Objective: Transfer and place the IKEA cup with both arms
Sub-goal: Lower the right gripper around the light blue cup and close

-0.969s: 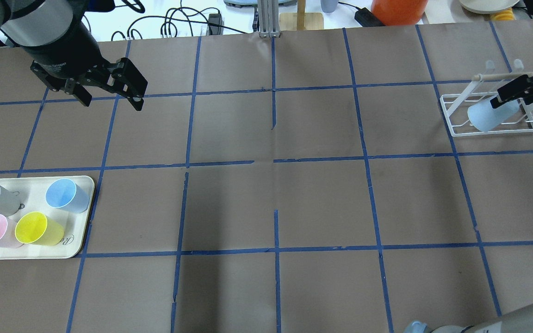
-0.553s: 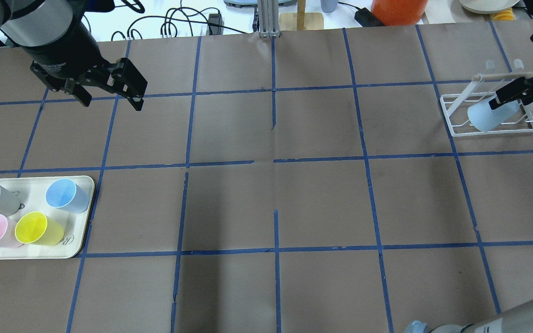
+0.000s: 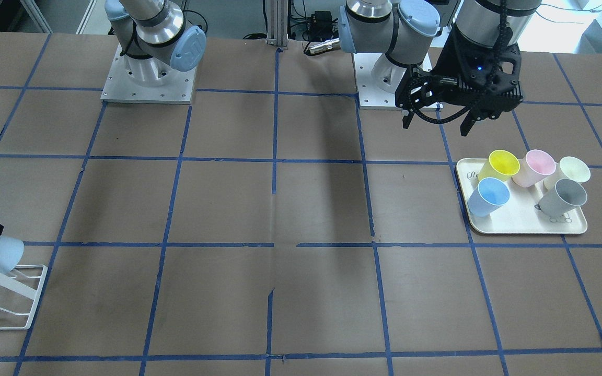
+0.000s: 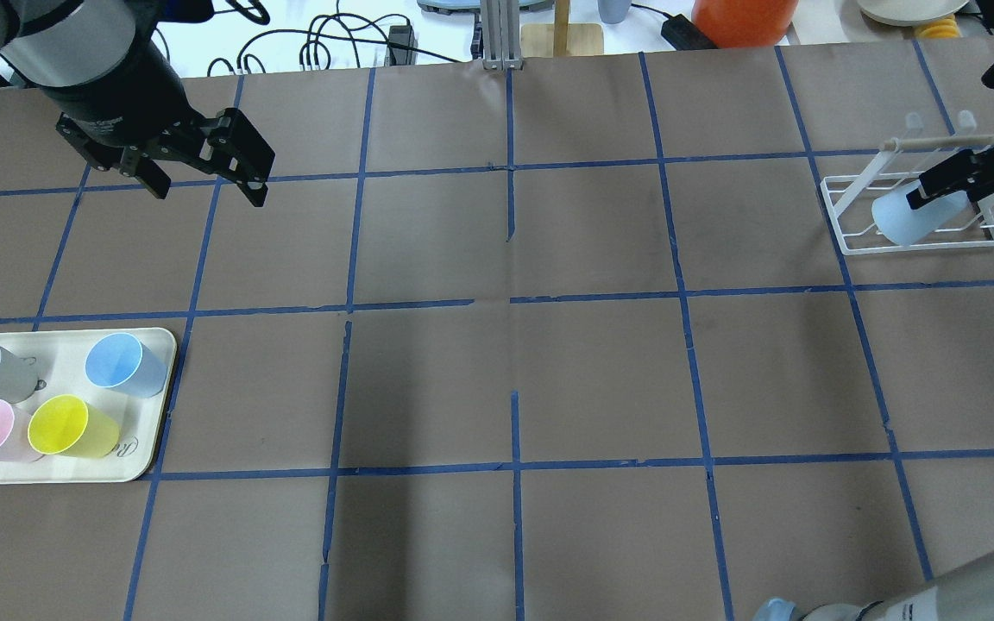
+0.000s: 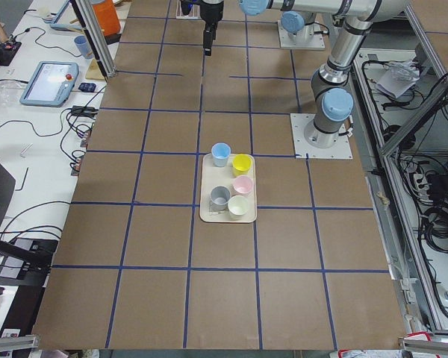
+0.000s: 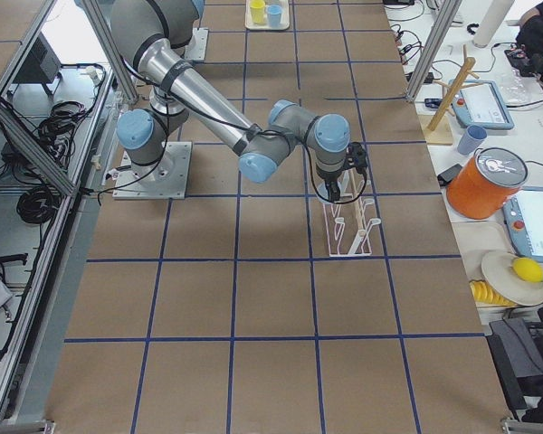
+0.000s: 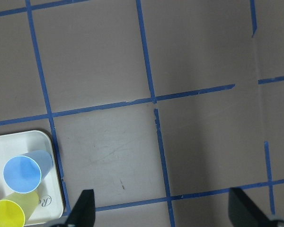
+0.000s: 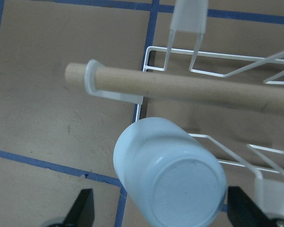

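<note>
You're at the start by my reading: the pale-blue cup (image 4: 911, 220) sits upside down and tilted on the white wire rack (image 4: 920, 247), ungripped, so the pick-up, the hand-over and the set-down are all still ahead of you. The right gripper (image 8: 162, 210) is spread wide with the cup's base between its fingertips, neither one touching it. The left gripper (image 4: 209, 191) hangs released and empty, well apart, above the table beyond the tray (image 4: 147, 405) of cups.

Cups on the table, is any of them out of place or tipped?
One pale-blue cup sits tilted, base up, on the white rack, far from the other cups upright on the tray.
</note>
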